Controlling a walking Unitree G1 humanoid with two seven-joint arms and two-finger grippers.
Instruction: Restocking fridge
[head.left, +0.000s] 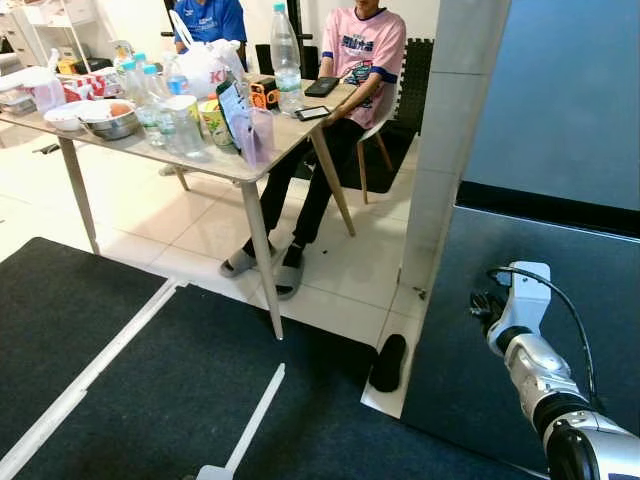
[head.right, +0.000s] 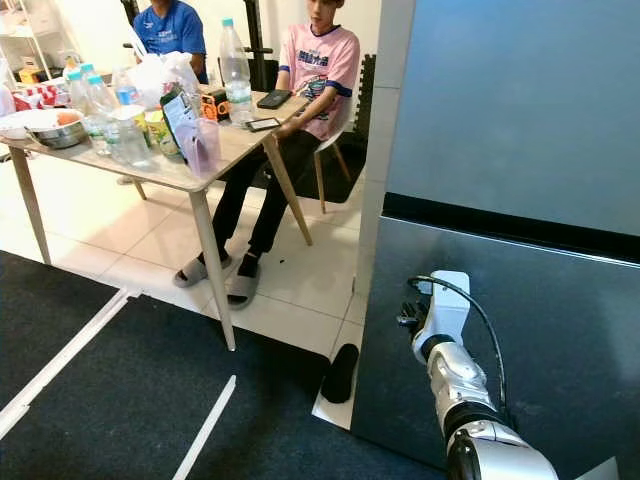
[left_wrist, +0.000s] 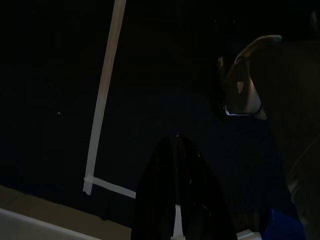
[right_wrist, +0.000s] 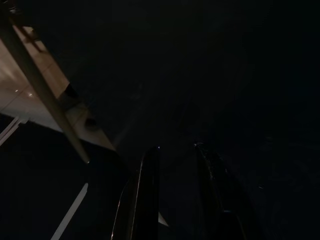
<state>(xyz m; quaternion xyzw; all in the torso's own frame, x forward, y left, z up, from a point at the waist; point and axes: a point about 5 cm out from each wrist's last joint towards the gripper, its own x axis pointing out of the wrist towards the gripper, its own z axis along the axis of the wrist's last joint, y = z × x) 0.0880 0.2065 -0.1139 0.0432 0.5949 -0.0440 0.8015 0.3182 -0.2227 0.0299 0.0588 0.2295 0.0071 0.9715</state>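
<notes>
Fridge (head.right: 500, 130) doors stood shut in front of me, a blue-grey upper panel above a darker lower one, with a black seam running between them. My right gripper (right_wrist: 175, 155) was raised toward the lower door (head.right: 560, 330), and I judged the arm was held up there because that panel has to come open before anything can go inside. In the right wrist view my two black fingers stood a little apart with nothing between them, pointing at the dark door face. I could not tell whether the tips touched it.

My left gripper (left_wrist: 176, 145) hung idle over the dark mat (head.left: 180, 380), its fingers pressed together and empty, aimed at the floor beside a strip of white tape (left_wrist: 102, 95).

The likely stock sat well apart from both grippers, off to my left: a table (head.left: 255, 165) crowded with water bottles (head.left: 150, 95), a tall bottle (head.left: 286, 55), cups and a metal bowl (head.left: 108, 120). A person in a pink shirt (head.left: 360, 50) sat at its far end, another in blue (head.left: 212, 20) behind. A black slipper (head.left: 388, 362) lay at the fridge's corner.

Shut doors and empty grippers fitted either loading yet to come or loading finished.
</notes>
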